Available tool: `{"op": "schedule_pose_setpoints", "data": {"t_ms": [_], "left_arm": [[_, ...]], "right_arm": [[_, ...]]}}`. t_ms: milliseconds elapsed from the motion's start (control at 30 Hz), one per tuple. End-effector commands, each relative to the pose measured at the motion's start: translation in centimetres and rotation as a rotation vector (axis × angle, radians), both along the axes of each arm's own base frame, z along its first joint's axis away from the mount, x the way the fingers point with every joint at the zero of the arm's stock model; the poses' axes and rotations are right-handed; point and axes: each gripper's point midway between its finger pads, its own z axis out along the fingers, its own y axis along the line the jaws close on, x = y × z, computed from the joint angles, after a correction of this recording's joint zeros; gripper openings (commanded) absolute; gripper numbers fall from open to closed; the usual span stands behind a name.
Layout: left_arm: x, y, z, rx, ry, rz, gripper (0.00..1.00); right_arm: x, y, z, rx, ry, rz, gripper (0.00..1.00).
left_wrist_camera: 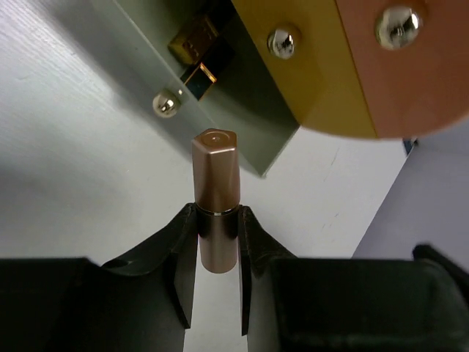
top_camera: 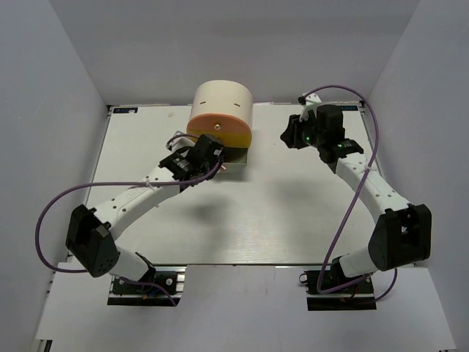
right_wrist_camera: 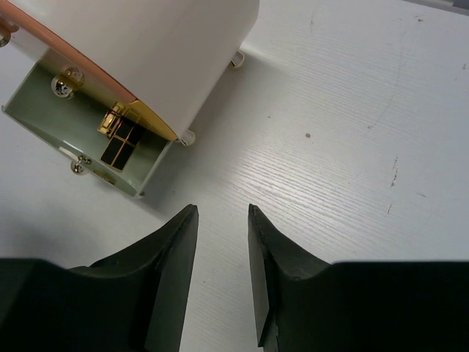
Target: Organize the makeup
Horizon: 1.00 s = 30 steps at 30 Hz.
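The left gripper is pinching a copper hexagonal lipstick near the pale-green drawer, the right gripper hanging parted, empty.

The white, wood-grained surface carries a cream round box on small feet at its far edge, slightly left of centre. The box's bottom green drawer juts out low over the surface toward the near edge.

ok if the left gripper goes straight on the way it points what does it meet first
Likely the open green drawer: the copper lipstick held in the left gripper leads and points at its near wall, though depth is unclear.
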Motion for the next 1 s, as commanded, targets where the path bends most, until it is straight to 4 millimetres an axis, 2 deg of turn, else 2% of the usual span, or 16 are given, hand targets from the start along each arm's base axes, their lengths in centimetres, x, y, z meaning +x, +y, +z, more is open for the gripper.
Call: {"op": "schedule_pose_setpoints", "data": {"t_ms": [0, 33, 67, 133, 200, 267, 300, 367, 400, 467, 567, 600, 667, 800, 900, 967], "left_arm": [[3.9, 0.0, 1.6, -0.163, -0.085, 0.2, 0.0], [4.9, 0.1, 2.2, -0.184, -0.1, 0.227, 0.0], [5.8, 0.2, 1.5, -0.188, -0.095, 0.263, 0.0], [7.6, 0.2, 1.9, -0.231, -0.128, 0.288, 0.0], [8.9, 0.4, 1.0, -0.251, -0.119, 0.308, 0.0], [9.5, 0.5, 0.5, -0.262, -0.099, 0.333, 0.0], [9.7, 0.6, -0.8, -0.252, -0.065, 0.342, 0.0], [10.3, 1.1, -1.7, -0.271, -0.045, 0.364, 0.0], [10.5, 0.6, -2.1, -0.29, -0.039, 0.351, 0.01], [11.1, 1.2, -3.0, -0.306, -0.027, 0.367, 0.07], [11.6, 0.9, -3.5, -0.329, -0.012, 0.352, 0.3], [11.9, 1.2, -3.5, -0.337, -0.015, 0.358, 0.42], [12.0, 0.8, -3.2, -0.352, -0.015, 0.341, 0.5], [12.1, 0.6, -2.5, -0.371, -0.031, 0.309, 0.54], [11.5, 0.1, -2.3, -0.371, -0.018, 0.255, 0.56], [11.2, 0.4, -1.5, -0.367, -0.027, 0.226, 0.54]], "right_arm": [[-0.4, 0.0, 1.9, 0.037, -0.051, 0.003, 0.4], [-0.4, 0.0, 2.0, 0.038, -0.054, 0.003, 0.4], [-0.6, -0.1, 2.0, 0.037, -0.056, -0.001, 0.4], [-0.6, -0.2, 1.9, 0.035, -0.057, -0.004, 0.4], [-0.8, -0.5, 1.8, 0.033, -0.061, -0.013, 0.4], [-0.9, -0.6, 1.8, 0.029, -0.065, -0.017, 0.4], [-0.9, -0.8, 1.7, 0.025, -0.065, -0.022, 0.4], [-1.0, -0.9, 1.7, 0.021, -0.07, -0.026, 0.4], [-1.1, -0.9, 1.6, 0.018, -0.069, -0.027, 0.4], [-1.0, -1.1, 1.7, 0.013, -0.078, -0.03, 0.4], [-1.1, -1.3, 1.6, 0.008, -0.078, -0.033, 0.4], [-1.1, -1.2, 1.7, 0.008, -0.08, -0.029, 0.4], [-1.2, -1.1, 1.4, 0.004, -0.075, -0.019, 0.41], [-1.5, -0.4, 1.2, -0.008, -0.088, 0.05, 0.45], [-2.7, 1.2, 1.1, -0.024, -0.109, 0.211, 0.5], [-4.5, 2.9, 1.3, -0.001, -0.129, 0.38, 0.49]]}}
